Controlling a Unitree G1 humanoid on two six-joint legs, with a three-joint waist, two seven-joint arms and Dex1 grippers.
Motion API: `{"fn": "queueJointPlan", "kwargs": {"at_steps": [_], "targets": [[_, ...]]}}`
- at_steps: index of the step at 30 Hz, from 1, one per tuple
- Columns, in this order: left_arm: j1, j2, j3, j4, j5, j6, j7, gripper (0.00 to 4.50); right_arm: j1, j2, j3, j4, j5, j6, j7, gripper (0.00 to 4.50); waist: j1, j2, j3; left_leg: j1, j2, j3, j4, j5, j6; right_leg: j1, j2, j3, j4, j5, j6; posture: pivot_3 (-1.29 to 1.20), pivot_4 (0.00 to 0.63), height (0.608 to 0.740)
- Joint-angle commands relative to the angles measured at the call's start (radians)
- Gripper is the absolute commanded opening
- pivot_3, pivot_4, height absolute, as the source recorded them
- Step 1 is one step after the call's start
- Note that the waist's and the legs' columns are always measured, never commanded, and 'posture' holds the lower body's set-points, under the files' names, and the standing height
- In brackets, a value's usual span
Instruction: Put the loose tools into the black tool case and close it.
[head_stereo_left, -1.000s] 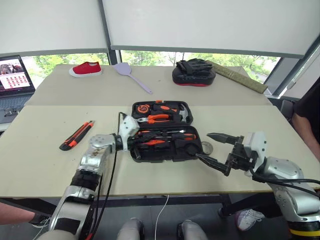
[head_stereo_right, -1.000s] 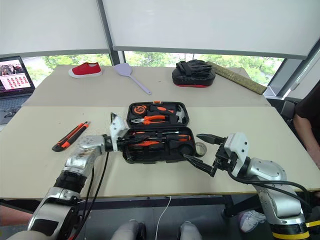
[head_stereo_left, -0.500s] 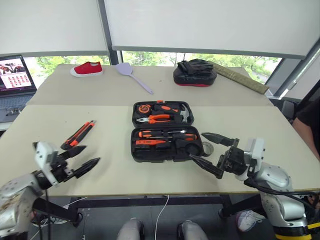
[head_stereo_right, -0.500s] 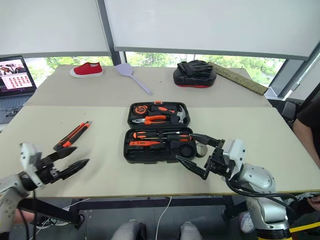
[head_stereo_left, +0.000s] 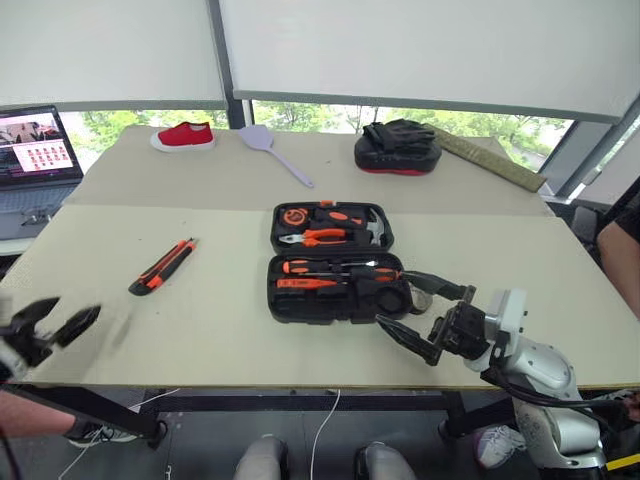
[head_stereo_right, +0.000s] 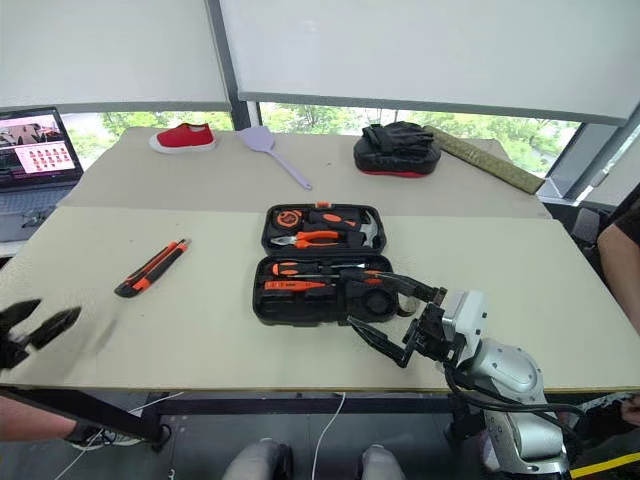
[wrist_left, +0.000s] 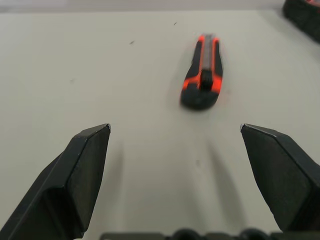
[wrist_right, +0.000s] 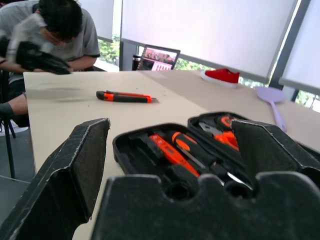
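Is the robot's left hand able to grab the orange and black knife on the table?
Probably yes. The left gripper is open, and the utility knife lies straight ahead between its fingers on bare table, with nothing between them. It isn't touching the knife yet, so it must move closer first.

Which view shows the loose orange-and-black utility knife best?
The left wrist view: the orange-and-black utility knife lies close ahead, between the open left claw's fingers, alone on the beige table. The eye views show it small, left of the open black plastic tool case; the right wrist view shows it far off.
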Motion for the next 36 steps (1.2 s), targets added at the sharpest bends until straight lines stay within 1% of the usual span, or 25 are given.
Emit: {"fn": "queueJointPlan", "kwargs": {"at_steps": [1, 2, 3, 5, 7, 11, 14, 16, 18, 19, 20, 21, 22, 24, 25, 27, 29, 31, 33, 36], "targets": [[-0.189, 0.043, -0.158, 0.102, 0.072, 0.087, 0.016, 4.46, -0.023, -0.016, -0.014, -0.02, 0.0, -0.009, -0.01, 4.5, -0.004, 0.0, 0.0, 0.0, 0.0, 0.0, 0.0, 0.0, 0.0, 0.0, 0.0, 0.0, 0.0, 0.0, 0.0, 0.0, 0.15, 0.74], [-0.255, 0.045, -0.22, 0.145, 0.111, 0.092, 0.011, 4.46, -0.026, -0.019, -0.015, -0.02, 0.001, -0.006, -0.01, 4.5, -0.005, 0.0, 0.0, 0.0, 0.0, 0.0, 0.0, 0.0, 0.0, 0.0, 0.001, 0.0, 0.0, 0.0, 0.0, 0.0, 0.15, 0.74], [-0.329, 0.039, -0.284, 0.203, 0.16, 0.087, 0.017, 4.46, -0.029, -0.022, -0.015, -0.02, 0.001, -0.004, -0.008, 4.5, -0.006, 0.0, 0.0, 0.0, -0.002, 0.001, 0.0, 0.001, 0.0, 0.004, 0.003, 0.001, 0.001, 0.002, 0.003, 0.0, 0.15, 0.74], [-0.458, 0.01, -0.373, 0.328, 0.239, 0.048, 0.038, 4.46, -0.035, -0.029, -0.013, -0.024, 0.003, 0.0, -0.009, 4.5, -0.007, -0.001, 0.0, -0.001, -0.002, 0.005, 0.0, 0.002, 0.001, 0.004, 0.005, 0.001, 0.001, 0.003, 0.005, 0.0, 0.15, 0.74], [-0.561, -0.02, -0.423, 0.45, 0.289, 0.009, 0.058, 4.46, -0.038, -0.034, -0.01, -0.035, 0.004, 0.007, -0.01, 4.5, -0.011, -0.001, 0.0, -0.001, -0.001, 0.008, 0.0, 0.007, 0.008, 0.005, 0.007, 0.001, 0.002, 0.004, 0.003, 0.0, 0.15, 0.74], [-0.684, -0.038, -0.508, 0.645, 0.388, -0.057, 0.071, 4.46, -0.053, -0.039, -0.009, -0.085, 0.022, 0.007, -0.013, 4.5, -0.028, -0.002, 0.0, -0.001, -0.001, 0.01, 0.0, 0.006, 0.009, 0.004, 0.008, 0.003, 0.002, 0.004, 0.002, 0.0, 0.15, 0.74], [-0.735, -0.04, -0.542, 0.717, 0.418, -0.052, 0.031, 3.71, -0.061, -0.055, -0.008, -0.141, 0.07, 0.056, -0.017, 4.5, -0.034, -0.003, 0.001, -0.001, -0.001, 0.011, -0.001, 0.006, 0.009, 0.002, 0.008, 0.004, 0.002, 0.004, 0.002, 0.0, 0.15, 0.74], [-0.747, -0.036, -0.564, 0.748, 0.441, -0.055, 0.004, 2.84, -0.066, -0.064, -0.003, -0.165, 0.083, 0.076, -0.018, 4.5, -0.032, -0.003, 0.001, -0.001, -0.001, 0.011, -0.001, 0.006, 0.009, 0.002, 0.008, 0.004, 0.002, 0.004, 0.002, 0.0, 0.15, 0.74], [-0.749, -0.029, -0.567, 0.775, 0.457, -0.072, 0.01, 2.22, -0.072, -0.072, 0.0, -0.181, 0.093, 0.095, -0.02, 4.5, -0.031, -0.003, 0.001, -0.001, -0.001, 0.011, -0.001, 0.006, 0.009, 0.002, 0.007, 0.004, 0.002, 0.002, 0.004, 0.0, 0.15, 0.74], [-0.748, -0.024, -0.561, 0.787, 0.457, -0.09, 0.011, 1.84, -0.076, -0.074, 0.0, -0.185, 0.093, 0.1, -0.021, 4.5, -0.031, -0.003, 0.001, -0.001, -0.001, 0.011, -0.001, 0.006, 0.009, 0.002, 0.007, 0.004, 0.002, 0.002, 0.004, 0.0, 0.15, 0.74], [-0.747, -0.023, -0.549, 0.794, 0.449, -0.106, 0.01, 1.62, -0.08, -0.077, -0.002, -0.186, 0.095, 0.106, -0.021, 4.5, -0.031, -0.003, 0.001, -0.001, -0.001, 0.011, -0.001, 0.006, 0.009, 0.002, 0.007, 0.004, 0.002, 0.002, 0.004, 0.0, 0.15, 0.74], [-0.748, -0.022, -0.54, 0.799, 0.444, -0.12, 0.008, 1.53, -0.081, -0.078, -0.004, -0.188, 0.096, 0.11, -0.022, 4.5, -0.031, -0.003, 0.001, -0.001, -0.001, 0.011, -0.001, 0.006, 0.009, 0.002, 0.007, 0.004, 0.002, 0.003, 0.004, 0.0, 0.15, 0.74], [-0.75, -0.028, -0.507, 0.778, 0.403, -0.159, -0.039, 1.53, -0.082, -0.081, -0.014, -0.188, 0.099, 0.112, -0.023, 4.5, -0.031, -0.003, 0.001, -0.001, -0.001, 0.011, -0.001, 0.006, 0.009, 0.002, 0.007, 0.005, 0.002, 0.003, 0.004, 0.0, 0.15, 0.74], [-0.758, -0.043, -0.451, 0.703, 0.322, -0.175, -0.137, 1.53, -0.081, -0.094, -0.034, -0.187, 0.105, 0.115, -0.021, 4.5, -0.03, -0.004, 0.001, -0.001, 0.0, 0.011, -0.001, 0.006, 0.009, 0.002, 0.007, 0.005, 0.003, 0.003, 0.003, 0.0, 0.15, 0.74], [-0.748, -0.044, -0.451, 0.63, 0.289, -0.174, -0.228, 1.53, -0.077, -0.105, -0.052, -0.186, 0.111, 0.118, -0.021, 4.5, -0.029, -0.005, 0.002, -0.002, 0.0, 0.011, -0.001, 0.006, 0.008, 0.001, 0.007, 0.005, 0.003, 0.004, 0.001, 0.0, 0.15, 0.74], [-0.676, -0.026, -0.502, 0.418, 0.238, -0.169, -0.45, 1.53, -0.064, -0.133, -0.091, -0.179, 0.124, 0.127, -0.018, 4.5, -0.022, -0.006, 0.002, -0.003, 0.0, 0.011, -0.001, 0.006, 0.008, 0.001, 0.007, 0.004, 0.003, 0.004, 0.001, 0.0, 0.15, 0.74], [-0.625, -0.019, -0.542, 0.223, 0.198, -0.1, -0.546, 1.53, -0.045, -0.169, -0.135, -0.161, 0.138, 0.136, -0.001, 4.5, -0.015, -0.006, 0.002, -0.004, -0.001, 0.012, -0.001, 0.006, 0.008, 0.001, 0.005, 0.004, 0.002, 0.005, 0.0, 0.0, 0.15, 0.74], [-0.595, -0.029, -0.567, 0.052, 0.147, -0.019, -0.581, 1.53, -0.023, -0.208, -0.172, -0.134, 0.143, 0.141, 0.033, 4.5, -0.012, -0.006, 0.002, -0.004, -0.002, 0.012, -0.001, 0.006, 0.009, 0.001, 0.003, 0.004, 0.002, 0.004, 0.001, 0.0, 0.15, 0.74], [-0.559, -0.084, -0.631, -0.126, 0.144, 0.006, -0.551, 1.53, -0.01, -0.274, -0.205, -0.074, 0.126, 0.135, 0.099, 4.5, -0.012, -0.006, 0.002, -0.004, -0.003, 0.012, -0.001, 0.006, 0.009, 0.002, 0.004, 0.004, 0.001, 0.004, 0.001, 0.0, 0.15, 0.74], [-0.523, -0.139, -0.705, -0.275, 0.174, 0.029, -0.497, 1.53, -0.016, -0.342, -0.228, -0.008, 0.138, 0.163, 0.145, 4.5, -0.01, -0.006, 0.002, -0.003, -0.003, 0.012, 0.001, 0.006, 0.01, 0.004, 0.004, 0.005, 0.002, 0.004, 0.002, 0.0, 0.15, 0.74]]}}
